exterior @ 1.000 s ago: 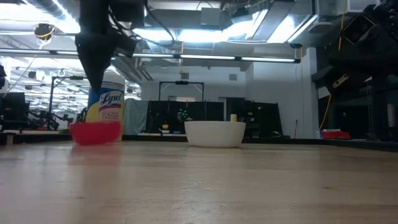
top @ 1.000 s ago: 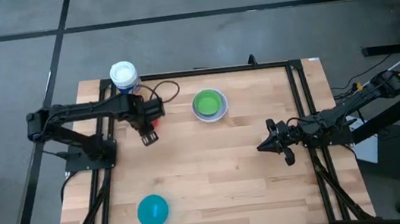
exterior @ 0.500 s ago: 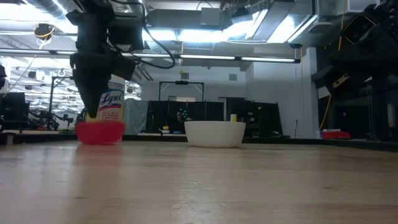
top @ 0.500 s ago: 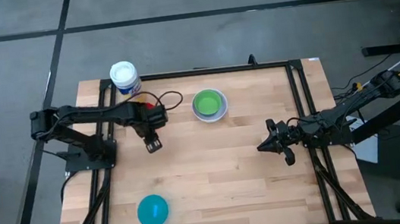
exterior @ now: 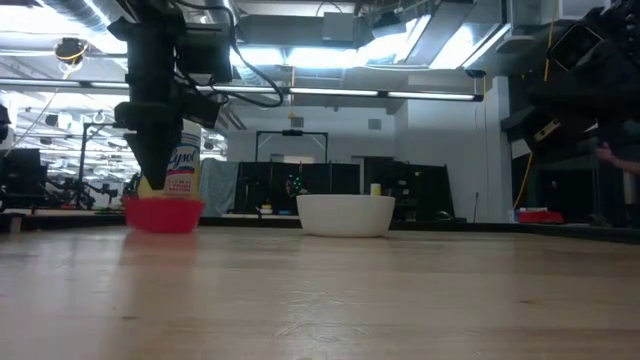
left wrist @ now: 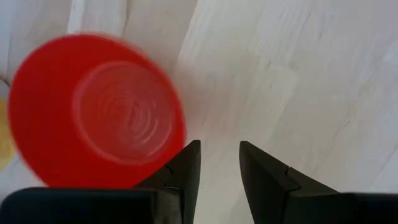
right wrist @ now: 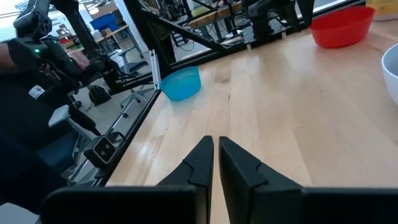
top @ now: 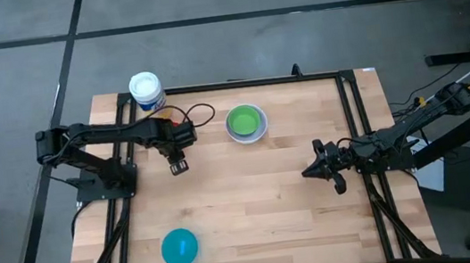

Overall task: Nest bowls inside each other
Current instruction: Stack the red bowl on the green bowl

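A red bowl (left wrist: 99, 118) stands on its base on the table at the far left, in front of a jar. My left gripper (left wrist: 217, 146) points straight down just beside it, open, with only bare wood between its fingers. In the low view its fingers (exterior: 158, 180) reach down to the bowl's rim. A green bowl (top: 246, 123) sits nested in a white bowl (exterior: 346, 214) at the far middle. A teal bowl (top: 179, 247) stands near the front left. My right gripper (right wrist: 216, 140) waits at the table's right side, shut and holding nothing. My left gripper stands with the outer side of one finger (left wrist: 186, 165) right at the red bowl's rim (left wrist: 180, 137), coming from above and pointing down. I cannot tell whether the finger touches the rim. The bowl rests on the table.
A white-lidded jar with a yellow label (top: 146, 88) stands at the far left corner, just behind the red bowl. A black frame (top: 352, 117) runs along the table's edges. Open wood lies across the table's middle (top: 251, 192).
My left gripper has come down beside the red bowl, its fingers still the same width apart. In the low view the red bowl now stands slightly farther toward the table's right than before.
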You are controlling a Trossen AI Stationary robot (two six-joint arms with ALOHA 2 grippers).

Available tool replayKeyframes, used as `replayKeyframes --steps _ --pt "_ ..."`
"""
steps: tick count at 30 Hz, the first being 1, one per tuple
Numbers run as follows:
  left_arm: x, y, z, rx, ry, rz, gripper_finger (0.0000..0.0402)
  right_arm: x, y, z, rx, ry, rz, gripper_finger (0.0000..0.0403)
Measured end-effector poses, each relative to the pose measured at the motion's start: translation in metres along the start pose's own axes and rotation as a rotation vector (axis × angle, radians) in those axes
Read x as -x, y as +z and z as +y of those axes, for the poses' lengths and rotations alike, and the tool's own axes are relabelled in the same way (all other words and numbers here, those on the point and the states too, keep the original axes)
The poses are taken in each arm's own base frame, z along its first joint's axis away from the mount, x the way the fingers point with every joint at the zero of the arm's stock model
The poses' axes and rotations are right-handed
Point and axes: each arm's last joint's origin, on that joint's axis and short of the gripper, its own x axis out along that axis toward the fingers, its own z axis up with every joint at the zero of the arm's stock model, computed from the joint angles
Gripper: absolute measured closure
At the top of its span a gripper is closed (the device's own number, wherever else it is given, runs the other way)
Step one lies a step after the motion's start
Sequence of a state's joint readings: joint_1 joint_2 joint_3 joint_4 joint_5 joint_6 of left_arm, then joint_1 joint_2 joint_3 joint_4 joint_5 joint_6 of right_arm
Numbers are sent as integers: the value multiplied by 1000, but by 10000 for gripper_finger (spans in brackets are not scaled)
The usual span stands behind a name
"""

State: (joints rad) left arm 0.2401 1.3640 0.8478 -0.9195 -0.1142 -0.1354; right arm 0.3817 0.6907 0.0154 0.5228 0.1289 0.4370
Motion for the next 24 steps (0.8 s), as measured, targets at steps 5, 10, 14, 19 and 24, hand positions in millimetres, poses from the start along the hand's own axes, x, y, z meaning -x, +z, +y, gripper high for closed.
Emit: replayKeyframes --steps 5,10,14,19,24 --pt "-2 1 4 -3 5 -9 294 0 0 0 3 -11 -5 373" --pt "-8 -1 10 4 8 -2 294 0 0 0 3 -12 -6 373" --pt "-13 0 13 3 3 20 294 0 0 0 3 -12 -6 373" --pt "-23 6 14 -19 4 23 294 0 0 0 3 -12 -6 373" --pt "-38 12 17 6 19 50 296 0 0 0 0 -12 -6 373"
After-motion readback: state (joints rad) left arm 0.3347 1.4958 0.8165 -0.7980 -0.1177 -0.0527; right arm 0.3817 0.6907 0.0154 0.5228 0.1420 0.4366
